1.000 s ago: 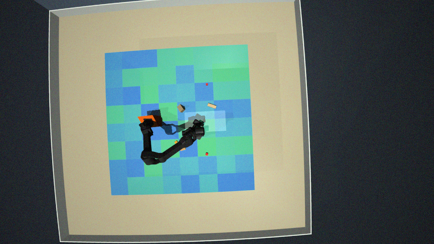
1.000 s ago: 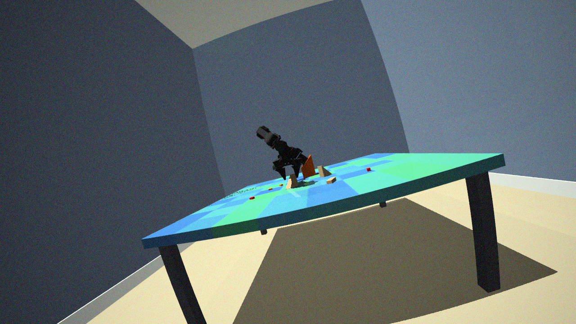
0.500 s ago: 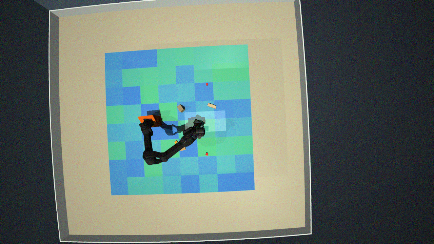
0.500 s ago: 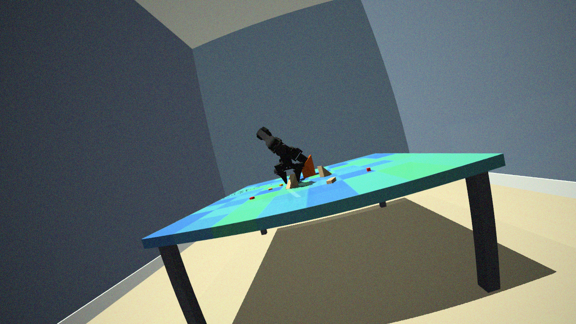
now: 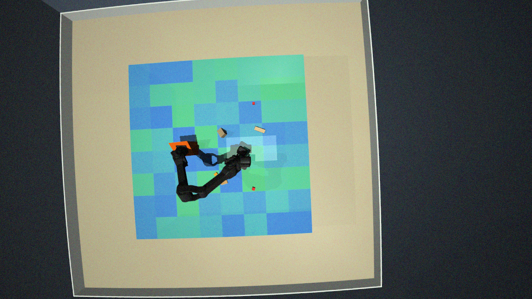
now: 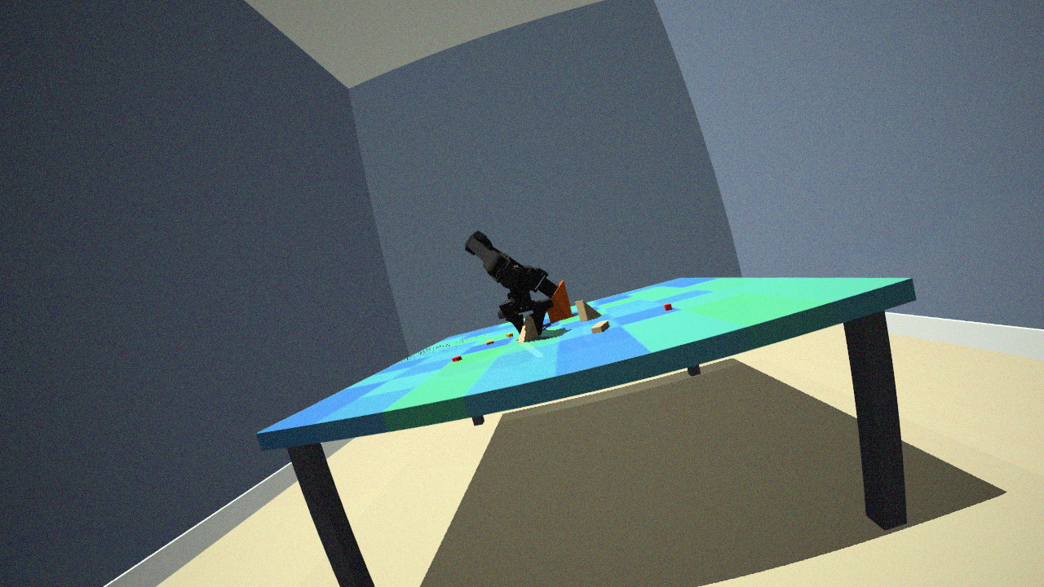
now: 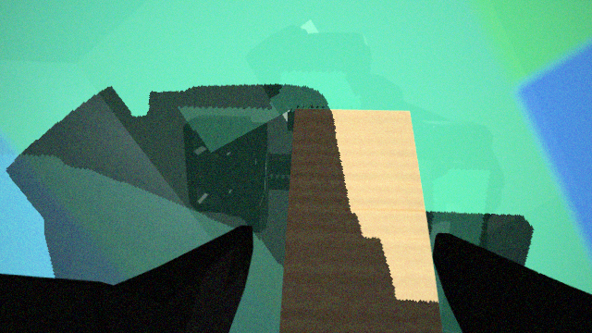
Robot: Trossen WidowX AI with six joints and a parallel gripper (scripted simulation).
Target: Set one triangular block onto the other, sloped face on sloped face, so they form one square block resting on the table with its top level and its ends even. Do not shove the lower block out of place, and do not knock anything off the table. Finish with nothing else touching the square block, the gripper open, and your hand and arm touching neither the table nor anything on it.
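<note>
Blue-gray walls [image 6: 540, 146] around a pale beige floor [image 5: 223, 260] [image 6: 394, 532]. On it, a square table [image 5: 290, 223] [image 6: 802, 292] with dark legs, its top patched in blue, teal and green. Above that, a black six-joint arm [image 5: 182, 174] [image 6: 503, 270], bent sharply at the elbow in the top view, forearm slanting back across the table, wrist angled down toward the tabletop. Near the arm's base, an upright orange panel [image 5: 180, 145] [image 6: 560, 302].

At the arm's end, a black gripper [image 5: 243, 150] [image 6: 530, 333] [image 7: 342, 241], partly open and low, fingers on opposite sides of a wooden triangular block [image 6: 528, 332] [image 7: 379, 162]. Not gripping it: a visible gap beside one finger, the other very close, contact too fine to tell. Partly in shadow, that block, standing on the table.

Well apart from it, a second triangular block [image 5: 222, 132] [image 6: 587, 311], also on the table, so not yet paired into a square. Near them, a slim wooden bar [image 5: 259, 129] [image 6: 600, 326], lying flat. Smaller again, two orange-tan pieces [image 5: 224, 182] [image 6: 489, 342] close together beside the forearm in the top view. Smallest, two red cubes [image 5: 253, 103] [image 6: 668, 307], well apart from each other
</note>
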